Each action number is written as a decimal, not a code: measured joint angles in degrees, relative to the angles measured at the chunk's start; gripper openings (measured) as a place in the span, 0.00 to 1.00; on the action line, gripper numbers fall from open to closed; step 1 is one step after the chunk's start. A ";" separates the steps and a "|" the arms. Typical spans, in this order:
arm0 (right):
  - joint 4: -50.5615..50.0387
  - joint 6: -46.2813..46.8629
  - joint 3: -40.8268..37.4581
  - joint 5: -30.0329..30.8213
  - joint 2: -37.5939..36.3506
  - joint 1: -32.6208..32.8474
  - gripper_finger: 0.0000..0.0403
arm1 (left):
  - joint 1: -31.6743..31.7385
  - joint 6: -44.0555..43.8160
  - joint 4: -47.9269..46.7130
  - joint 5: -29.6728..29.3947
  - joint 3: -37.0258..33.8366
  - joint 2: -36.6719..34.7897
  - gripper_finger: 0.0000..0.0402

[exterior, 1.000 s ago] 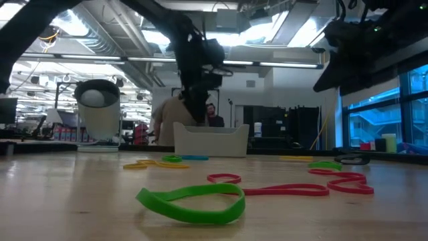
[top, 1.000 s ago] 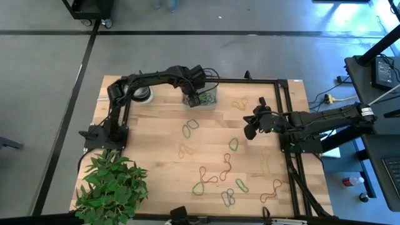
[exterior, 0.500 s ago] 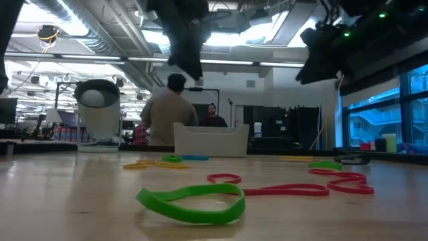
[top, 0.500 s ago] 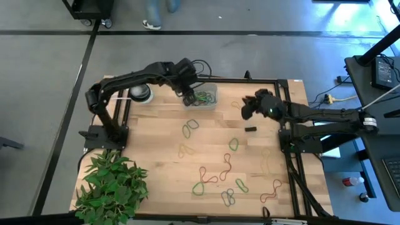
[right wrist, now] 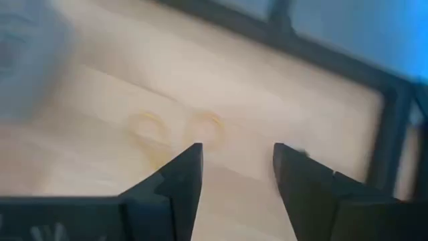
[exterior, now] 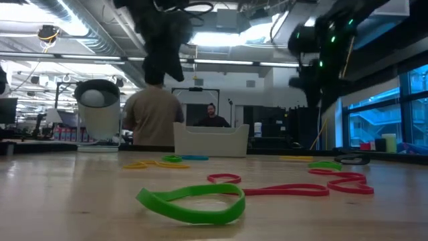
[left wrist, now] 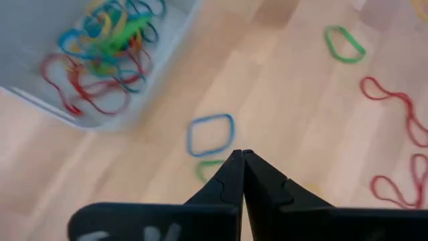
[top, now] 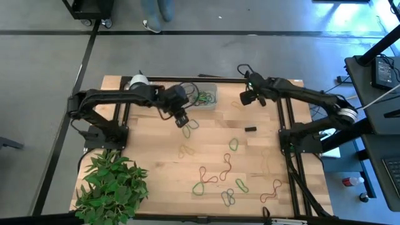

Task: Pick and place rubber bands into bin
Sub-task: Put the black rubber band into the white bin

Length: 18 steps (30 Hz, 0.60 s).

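- My left gripper [left wrist: 242, 155] is pinched tight, empty, near the bin [top: 201, 97] that holds bands.
- My right gripper [right wrist: 234, 157] gapes over a tan band [right wrist: 175, 131]: drop straight, straddle one strand, then pinch.

Around my wooden table [top: 150, 140] lies grey concrete floor [top: 44, 75]. Beyond it I see bright ceiling lights [exterior: 221, 37], blue windows [exterior: 374, 124], and a seated person [exterior: 212, 115].
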 joint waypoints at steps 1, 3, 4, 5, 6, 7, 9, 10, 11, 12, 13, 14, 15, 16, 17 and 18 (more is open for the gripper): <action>-0.81 -1.07 0.04 -0.67 1.55 -1.82 0.46 | -0.90 -1.27 1.13 -0.25 -1.25 -0.81 0.01; -0.50 -2.73 -0.29 -3.03 4.31 -5.27 0.46 | -2.88 -3.67 3.27 -1.56 -3.88 -2.66 0.00; -0.15 -3.80 -0.61 -4.70 5.68 -7.00 0.46 | -3.89 -4.79 3.45 -2.74 -4.91 -3.55 0.00; -0.42 -4.39 -0.86 -5.81 7.08 -8.74 0.46 | -4.91 -5.72 4.04 -3.84 -5.80 -4.38 0.00; -0.50 -5.32 -1.13 -6.29 8.40 -10.19 0.46 | -5.94 -6.46 5.10 -4.81 -6.74 -5.26 0.00; -0.48 -5.64 -1.35 -6.41 9.57 -11.56 0.46 | -6.84 -7.12 5.91 -5.68 -7.73 -6.20 0.00; -0.54 -6.80 -1.58 -6.45 11.70 -13.85 0.46 | -8.52 -8.38 6.42 -6.79 -9.37 -8.05 0.00; -0.59 -7.18 -1.60 -6.49 12.69 -14.78 0.46 | -9.23 -8.94 6.54 -7.17 -9.97 -8.78 0.00; -0.55 -7.72 -1.60 -6.50 13.61 -15.57 0.46 | -9.89 -9.66 6.81 -7.51 -10.68 -9.57 0.00; -0.35 -8.37 -1.60 -6.55 14.38 -16.24 0.46 | -10.45 -10.29 6.89 -7.81 -11.47 -10.38 0.00; -0.13 -8.62 -1.60 -6.93 15.10 -16.79 0.46 | -10.93 -10.86 7.24 -8.14 -12.36 -11.20 0.00; -0.14 -8.85 -1.60 -7.94 15.80 -17.26 0.46 | -11.39 -11.11 7.69 -8.59 -13.15 -11.92 0.00; -0.20 -9.36 -1.60 -9.02 16.51 -17.53 0.46 | -11.85 -11.14 8.36 -8.97 -13.84 -12.59 0.00; -0.21 -9.63 -1.60 -9.81 17.13 -17.70 0.46 | -12.19 -11.12 9.34 -9.09 -14.64 -13.24 0.00; -0.21 -9.69 -1.60 -10.16 17.72 -17.74 0.46 | -12.40 -11.12 10.11 -9.20 -15.46 -13.86 0.00; -0.21 -9.68 -1.60 -10.21 18.31 -17.73 0.45 | -12.55 -11.12 10.82 -9.22 -16.24 -14.47 0.00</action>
